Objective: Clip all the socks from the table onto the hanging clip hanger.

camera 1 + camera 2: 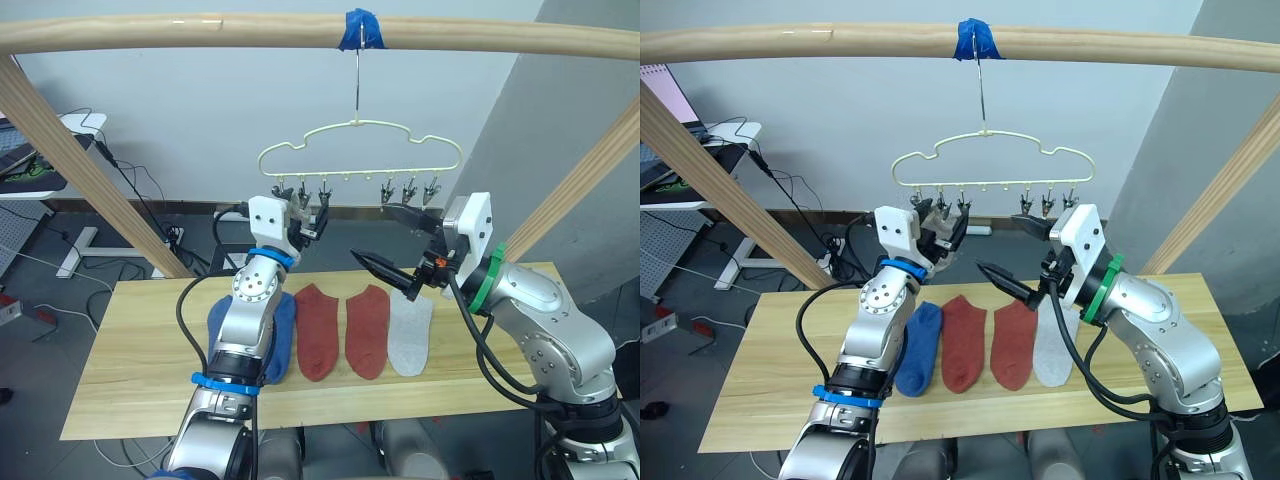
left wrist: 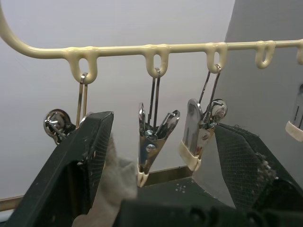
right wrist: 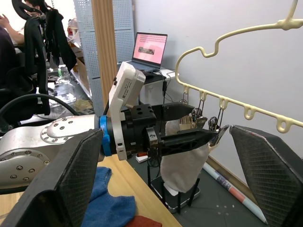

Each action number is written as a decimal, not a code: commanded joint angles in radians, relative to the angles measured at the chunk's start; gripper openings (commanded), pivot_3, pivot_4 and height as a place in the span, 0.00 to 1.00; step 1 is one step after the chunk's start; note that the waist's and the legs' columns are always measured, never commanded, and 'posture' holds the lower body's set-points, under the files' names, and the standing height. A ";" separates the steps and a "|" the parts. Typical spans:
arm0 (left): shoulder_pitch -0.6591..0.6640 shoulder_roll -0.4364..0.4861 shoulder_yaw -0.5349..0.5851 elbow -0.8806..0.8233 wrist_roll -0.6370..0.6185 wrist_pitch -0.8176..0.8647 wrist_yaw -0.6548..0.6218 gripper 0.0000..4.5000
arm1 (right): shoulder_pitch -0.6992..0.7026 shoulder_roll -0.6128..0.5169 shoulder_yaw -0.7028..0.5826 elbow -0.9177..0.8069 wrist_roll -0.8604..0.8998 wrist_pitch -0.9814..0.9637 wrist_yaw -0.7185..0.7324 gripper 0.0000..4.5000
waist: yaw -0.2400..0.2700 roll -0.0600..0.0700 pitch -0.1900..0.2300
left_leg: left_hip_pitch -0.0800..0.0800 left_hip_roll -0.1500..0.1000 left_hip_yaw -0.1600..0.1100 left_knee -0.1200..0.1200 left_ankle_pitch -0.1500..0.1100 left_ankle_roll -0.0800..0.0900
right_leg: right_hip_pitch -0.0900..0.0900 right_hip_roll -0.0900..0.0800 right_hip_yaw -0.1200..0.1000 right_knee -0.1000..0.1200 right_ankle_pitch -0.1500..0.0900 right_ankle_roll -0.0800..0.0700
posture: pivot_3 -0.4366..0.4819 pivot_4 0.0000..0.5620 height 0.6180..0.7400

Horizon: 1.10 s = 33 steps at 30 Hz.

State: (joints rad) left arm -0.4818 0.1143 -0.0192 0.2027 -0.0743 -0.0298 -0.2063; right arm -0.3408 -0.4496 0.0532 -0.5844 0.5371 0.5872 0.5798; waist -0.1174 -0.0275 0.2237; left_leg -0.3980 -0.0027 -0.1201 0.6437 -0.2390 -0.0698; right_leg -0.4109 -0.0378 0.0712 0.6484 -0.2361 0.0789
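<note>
Left hand (image 3: pixel 189 127) part open beside a grey sock (image 3: pixel 182 165) at the hanger clips (image 2: pixel 151 142), plain from the right wrist.

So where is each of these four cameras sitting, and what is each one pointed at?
Left eye view: on the head, looking forward and down at the table, the socks and the clip hanger; both arms show.
Right eye view: the head's other eye, same scene.
Left wrist view: on the left wrist, looking up at the hanger's clips; black fingers stand apart beside a light grey sock.
Right wrist view: on the right wrist, facing the left end effector.
Shared: both wrist views show that sock at the clips.
</note>
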 commanded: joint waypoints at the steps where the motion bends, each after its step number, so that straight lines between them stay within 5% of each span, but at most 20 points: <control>1: 0.012 -0.001 0.012 -0.053 -0.005 -0.014 0.003 0.80 | -0.001 -0.003 -0.019 -0.031 0.013 -0.018 0.003 1.00 | 0.000 0.000 0.000 | 0.000 0.000 0.000 0.000 0.000 0.000 | 0.000 0.000 0.000 0.000 0.000 0.000 | 0.24 0.35 1.00; 5: 0.007 -0.004 0.014 -0.053 -0.003 -0.008 0.003 0.58 | -0.001 -0.002 -0.018 -0.029 0.013 -0.019 0.005 1.00 | 0.000 0.000 0.000 | 0.000 0.000 0.000 0.000 0.000 0.000 | 0.000 0.000 0.000 0.000 0.000 0.000 | 0.25 0.35 1.00; 33: -0.061 -0.003 0.027 0.024 0.019 -0.041 0.020 0.58 | -0.006 -0.010 -0.022 -0.033 0.012 -0.013 0.005 1.00 | 0.000 0.000 0.000 | 0.000 0.000 0.000 0.000 0.000 0.000 | 0.000 0.000 0.000 0.000 0.000 0.000 | 0.24 0.33 1.00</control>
State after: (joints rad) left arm -0.5223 0.1132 0.0062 0.2430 -0.0628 -0.0392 -0.1881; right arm -0.3400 -0.4544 0.0532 -0.5843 0.5348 0.5855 0.5861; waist -0.1178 -0.0276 0.2236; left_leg -0.3981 -0.0027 -0.1202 0.6438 -0.2390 -0.0698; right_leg -0.4108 -0.0378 0.0712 0.6483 -0.2361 0.0789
